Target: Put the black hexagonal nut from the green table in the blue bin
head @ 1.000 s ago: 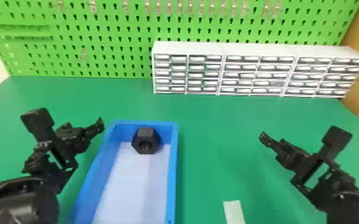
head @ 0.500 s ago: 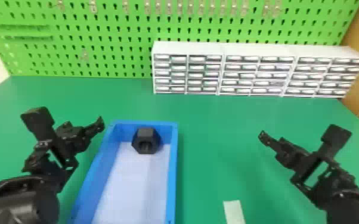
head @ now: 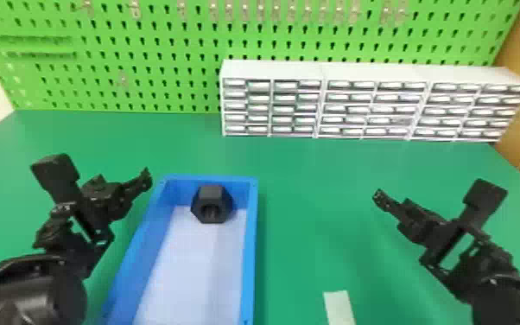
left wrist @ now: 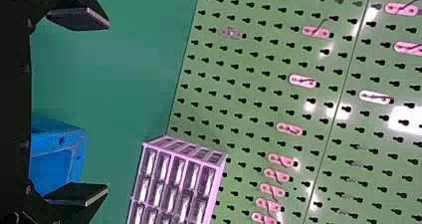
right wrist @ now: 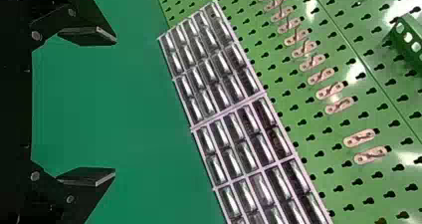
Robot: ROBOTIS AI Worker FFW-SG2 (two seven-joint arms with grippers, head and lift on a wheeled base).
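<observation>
The black hexagonal nut (head: 212,204) rests inside the blue bin (head: 250,242), against its far wall, its hole facing the near side. To the left of the bin is my left gripper (head: 144,179), raised over the table and holding nothing. In the left wrist view the left gripper (left wrist: 105,107) has its fingers wide apart, with a corner of the bin (left wrist: 64,149) beyond them. My right gripper (head: 380,199) stands off to the bin's right, over the green table (head: 315,194). The right wrist view gives the right gripper (right wrist: 115,107) as open, only table surface between its fingers.
White drawer cabinets (head: 324,103) line the back of the table in front of a green pegboard (head: 142,56) with metal hooks. A pale strip (head: 339,307) lies at the near edge, between the bin and my right arm.
</observation>
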